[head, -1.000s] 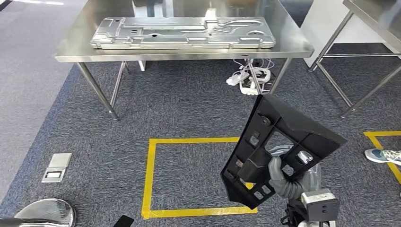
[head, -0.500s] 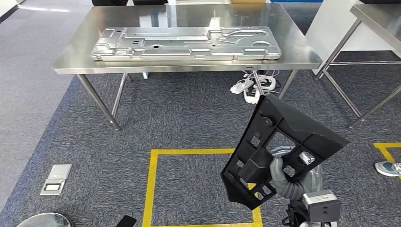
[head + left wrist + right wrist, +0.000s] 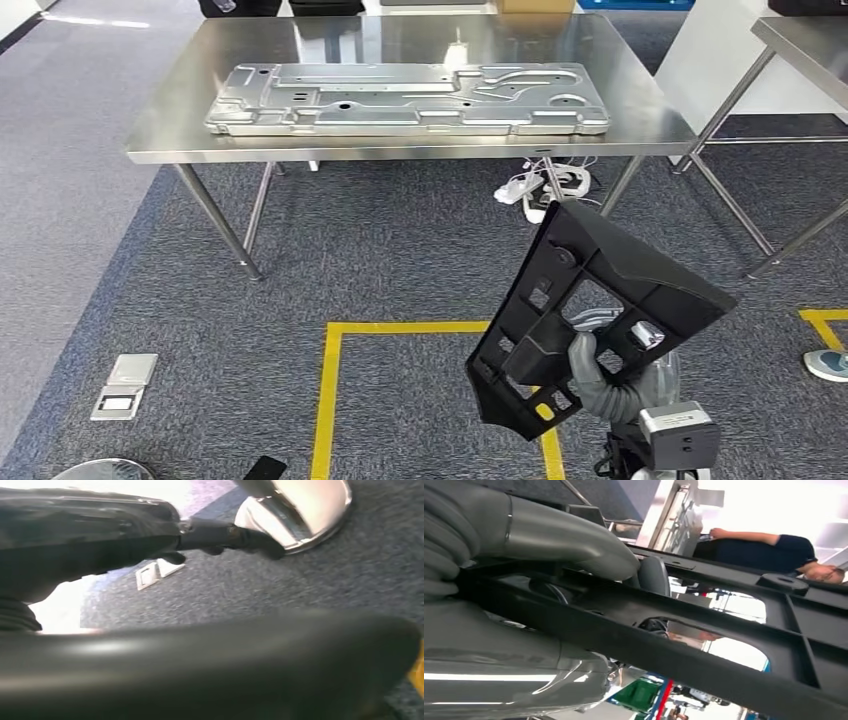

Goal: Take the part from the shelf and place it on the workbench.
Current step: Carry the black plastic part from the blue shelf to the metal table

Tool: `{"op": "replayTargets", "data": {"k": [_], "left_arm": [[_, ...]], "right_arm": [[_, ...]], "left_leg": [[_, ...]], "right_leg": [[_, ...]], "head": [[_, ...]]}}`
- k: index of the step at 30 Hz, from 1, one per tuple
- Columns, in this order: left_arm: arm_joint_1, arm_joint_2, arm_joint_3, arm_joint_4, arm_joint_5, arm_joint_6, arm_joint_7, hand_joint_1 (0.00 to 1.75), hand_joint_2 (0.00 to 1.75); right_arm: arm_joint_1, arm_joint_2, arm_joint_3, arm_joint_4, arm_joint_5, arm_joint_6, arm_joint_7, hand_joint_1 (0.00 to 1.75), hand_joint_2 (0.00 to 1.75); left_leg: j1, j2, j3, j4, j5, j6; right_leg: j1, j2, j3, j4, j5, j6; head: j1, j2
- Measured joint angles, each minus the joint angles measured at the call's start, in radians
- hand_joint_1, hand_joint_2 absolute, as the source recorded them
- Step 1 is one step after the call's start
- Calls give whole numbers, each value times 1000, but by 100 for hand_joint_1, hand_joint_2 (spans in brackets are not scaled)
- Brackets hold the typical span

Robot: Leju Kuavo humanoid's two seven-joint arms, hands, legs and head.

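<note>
My right hand point(image 3: 592, 376) grips a large black plastic part point(image 3: 610, 290) with ribs and cut-outs, held upright and tilted in front of me at the lower right of the head view. In the right wrist view the grey thumb point(image 3: 569, 537) lies across the part's frame point(image 3: 704, 647). The steel workbench point(image 3: 400, 152) stands ahead across the carpet, with a long silver stamped panel point(image 3: 400, 98) lying on it. My left hand point(image 3: 100, 535) hangs low over the carpet, blurred, its dark fingers point(image 3: 235, 536) stretched out with nothing in them.
A yellow tape square point(image 3: 330, 400) marks the carpet just ahead. A floor socket point(image 3: 125, 385) sits at the left, and power strips with cables point(image 3: 540, 188) lie under the bench. A second steel table point(image 3: 800, 40) stands at the right; a person's shoe point(image 3: 828, 364) is beside it.
The whole picture has shifted: the workbench and tape square sit lower and look nearer, so the camera has moved forward. The part stays in my right hand in the same pose.
</note>
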Motion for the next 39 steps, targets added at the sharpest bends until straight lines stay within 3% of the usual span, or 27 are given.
{"op": "replayTargets", "data": {"k": [2,4,5,6,7,9,10,12,16,18,20,21,22,24,25,26,28,31,33,35,36,37,38,39], "left_arm": [[-2,0,0,0,0,0,-2,0,175],[-3,0,0,0,0,0,-3,0,175],[-2,0,0,0,0,0,-3,0,175],[-2,0,0,0,0,0,-3,0,175],[-1,0,0,0,0,0,-3,0,175],[-1,-1,0,0,0,0,-4,0,175],[-2,-1,0,0,0,0,-4,0,175],[-3,-1,0,0,0,0,-6,0,175],[-7,-1,0,0,0,0,-9,0,175],[-8,-1,0,0,1,0,-9,0,175],[-4,-1,0,0,1,0,-9,0,175],[-1,-1,0,0,1,0,-9,0,175],[2,-1,0,0,1,0,-9,0,175],[4,-1,0,0,3,0,-9,0,175],[4,0,1,0,6,-1,-9,0,175],[4,0,1,0,8,-1,-10,0,175],[3,1,2,0,12,-3,-10,0,175],[5,1,2,0,13,-4,-12,0,175],[5,1,2,0,13,-8,-13,0,175],[5,1,2,0,13,-10,-14,0,175],[7,1,2,0,13,-11,-15,0,175],[8,1,2,0,13,-11,-16,0,175],[9,1,2,0,13,-11,-16,0,175],[9,1,2,0,13,-12,-17,0,175]], "right_arm": [[0,0,1,0,0,0,0,175,175],[1,0,1,0,0,0,0,175,175],[2,0,1,1,0,0,0,175,175],[3,0,1,1,0,0,0,175,175],[3,0,1,2,0,0,0,175,175],[2,0,2,2,0,0,0,175,175],[2,0,2,2,0,0,0,175,175],[2,0,2,1,0,0,0,175,175],[2,1,1,0,0,0,0,175,175],[2,2,1,-1,0,0,0,175,175],[2,2,1,0,0,0,0,175,175],[2,2,2,0,0,0,0,175,175],[2,3,2,1,0,0,1,175,175],[1,3,2,1,3,0,0,175,175],[-1,3,2,1,6,0,0,175,175],[-3,2,2,0,10,0,0,175,175],[-10,0,2,-3,24,-3,-1,175,175],[-26,-11,-1,-16,50,-10,-2,175,175],[-42,-23,-7,-28,58,-17,-1,175,175],[-52,-35,-17,-40,62,-23,0,175,175],[-54,-41,-23,-46,64,-25,0,175,175],[-55,-45,-28,-52,66,-27,1,175,175],[-57,-50,-32,-57,68,-28,1,175,175],[-59,-54,-37,-63,70,-29,1,175,175]], "left_leg": [[3,2,8,-7,2,11],[0,4,13,-7,-2,18],[-2,4,15,-7,-5,21],[-3,4,18,-7,-8,22],[-3,3,23,-6,-12,22],[-3,1,36,-7,-23,18],[-4,1,42,-6,-30,13],[-6,1,48,-9,-39,2],[-5,2,49,6,-61,-20],[-3,2,-3,106,-101,-30],[-1,2,-87,238,-134,-35],[-1,2,-116,268,-125,-36],[-1,2,-129,262,-95,-35],[-2,2,-107,161,-2,-26],[-6,2,-93,112,32,-20],[-10,2,-80,75,46,-11],[-18,3,-66,41,29,5],[-12,1,-28,6,10,21],[-7,0,2,-9,-2,29],[-6,0,24,-11,-19,32],[-7,0,37,-11,-29,32],[-6,-1,52,-11,-41,32],[-6,-1,69,-11,-53,30],[-6,-2,85,-12,-66,28]], "right_leg": [[0,0,-25,61,-38,4],[2,0,-88,185,-93,5],[2,0,-117,235,-106,6],[3,0,-130,254,-100,6],[3,0,-124,233,-74,5],[3,0,-71,114,-4,1],[5,0,-44,55,16,-2],[10,0,-20,4,17,-11],[7,0,-5,-7,3,-34],[4,-3,11,-11,-9,-43],[4,-5,28,-11,-24,-46],[4,-5,40,-11,-33,-46],[4,-3,53,-11,-43,-45],[3,-1,84,-12,-65,-41],[4,0,95,-13,-75,-36],[4,1,102,-16,-82,-31],[3,3,108,-20,-83,-16],[2,2,107,9,-73,2],[2,1,58,98,-94,6],[3,1,-25,205,-137,8],[3,1,-57,232,-149,9],[3,1,-75,228,-144,9],[3,1,-81,195,-117,9],[3,0,-77,138,-68,9]], "head": [[1,0],[1,0],[1,0],[1,0],[1,0],[1,0],[1,0],[0,0],[0,0],[-1,0],[-1,0],[-1,0],[-1,0],[-1,0],[-1,0],[-1,0],[-1,0],[-1,0],[0,0],[0,0],[0,0],[0,0],[0,0],[0,0]]}}
